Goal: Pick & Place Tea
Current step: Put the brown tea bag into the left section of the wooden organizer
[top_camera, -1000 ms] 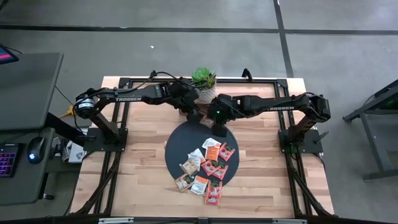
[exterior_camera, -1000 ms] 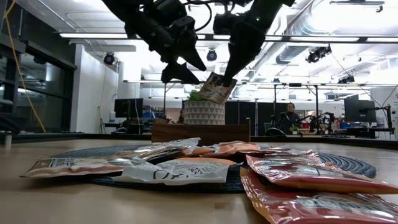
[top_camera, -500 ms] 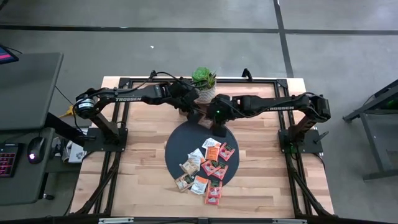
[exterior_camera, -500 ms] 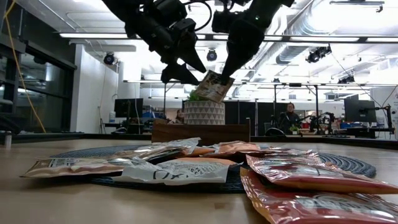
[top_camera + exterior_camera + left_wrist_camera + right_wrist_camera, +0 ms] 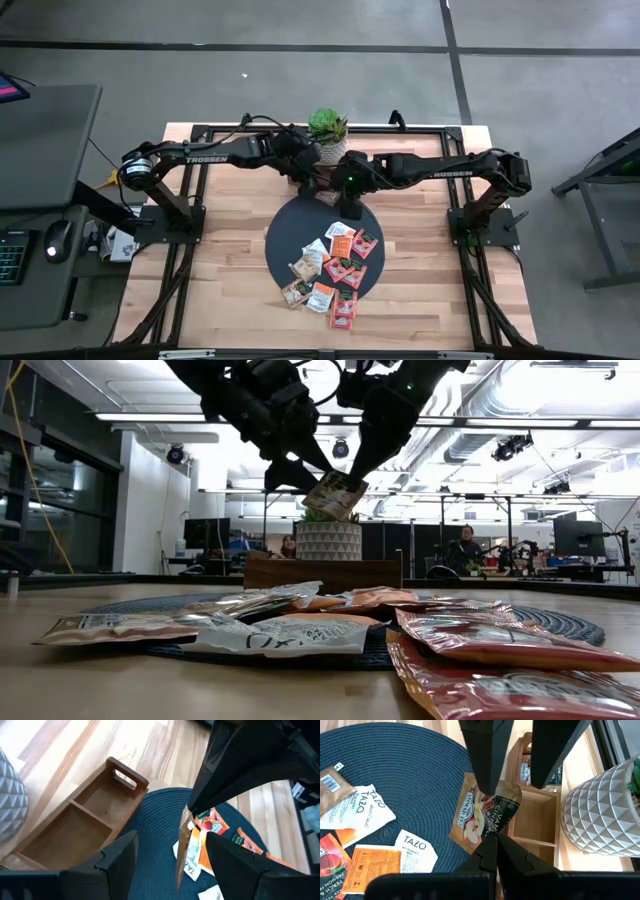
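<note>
Above mat, sachet [image 5: 482, 810] in right claw [image 5: 492, 836]

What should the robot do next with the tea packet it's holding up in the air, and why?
Probably the left claw should close on the tan tea sachet. The right claw is shut on the sachet's lower corner, holding it up above the dark round mat beside the wooden tray. The left claw's open fingers sit either side of it, which looks like a handover.

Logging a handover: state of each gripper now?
Left gripper: open, beside the sachet.
Right gripper: shut on the sachet.
</note>
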Available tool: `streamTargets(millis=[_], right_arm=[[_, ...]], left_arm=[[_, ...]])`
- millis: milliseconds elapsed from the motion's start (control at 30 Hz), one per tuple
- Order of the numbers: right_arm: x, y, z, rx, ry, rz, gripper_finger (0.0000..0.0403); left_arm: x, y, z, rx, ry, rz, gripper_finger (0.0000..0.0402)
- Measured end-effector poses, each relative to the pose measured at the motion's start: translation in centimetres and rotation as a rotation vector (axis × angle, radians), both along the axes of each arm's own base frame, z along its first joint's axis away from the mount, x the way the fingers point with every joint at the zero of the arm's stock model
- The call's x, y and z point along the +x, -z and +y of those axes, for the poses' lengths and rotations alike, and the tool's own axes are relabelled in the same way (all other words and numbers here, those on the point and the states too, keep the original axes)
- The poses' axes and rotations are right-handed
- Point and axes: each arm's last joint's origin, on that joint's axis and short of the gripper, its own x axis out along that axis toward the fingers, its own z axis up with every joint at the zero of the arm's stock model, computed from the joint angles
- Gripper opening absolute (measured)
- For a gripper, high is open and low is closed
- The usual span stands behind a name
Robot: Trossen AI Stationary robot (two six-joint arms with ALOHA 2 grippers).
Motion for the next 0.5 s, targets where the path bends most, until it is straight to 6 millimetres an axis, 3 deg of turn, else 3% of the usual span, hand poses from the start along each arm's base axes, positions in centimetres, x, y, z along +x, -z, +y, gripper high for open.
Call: streamTargets(millis=[500], right_arm=[[0.40, -0.32, -0.04, -0.020, -0.018, -0.048, 0.0000]], left_arm=[[0.05, -0.11, -0.24, -0.052, 0.072, -0.026, 0.0232]])
